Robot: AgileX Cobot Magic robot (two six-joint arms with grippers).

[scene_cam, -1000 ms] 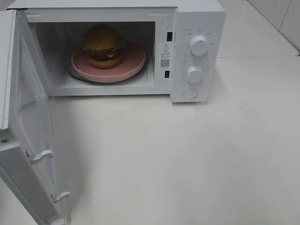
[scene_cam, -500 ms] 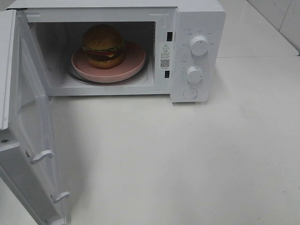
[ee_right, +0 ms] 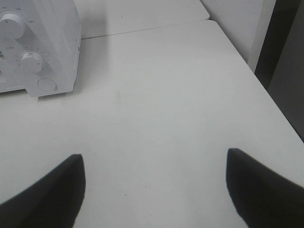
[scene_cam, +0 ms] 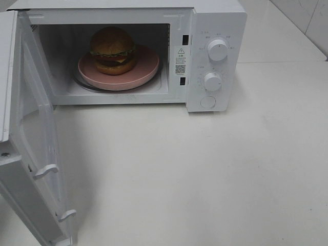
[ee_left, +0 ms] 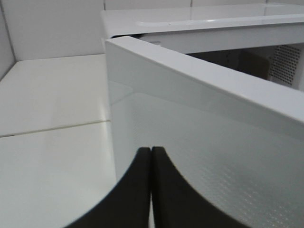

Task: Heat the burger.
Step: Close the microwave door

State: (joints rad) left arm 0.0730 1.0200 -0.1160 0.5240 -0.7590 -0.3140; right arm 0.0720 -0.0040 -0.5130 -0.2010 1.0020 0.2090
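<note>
White door (scene_cam: 38, 143) stands swung wide, with the burger (scene_cam: 113, 49) inside the microwave (scene_cam: 218, 20) on a pink plate (scene_cam: 148, 62). Left tool (ee_left: 150, 151), tips together, is just beside the door's outer face, the nearer one; right tool (ee_right: 154, 156), tips apart, hovers over the tabletop (ee_right: 166, 95).

Microwave (scene_cam: 221, 18) open, door (scene_cam: 36, 148) swung left.
The door walls off that side; bare tabletop (scene_cam: 205, 169) runs straight to the cavity, where burger (scene_cam: 113, 49) and plate (scene_cam: 146, 66) sit.
</note>
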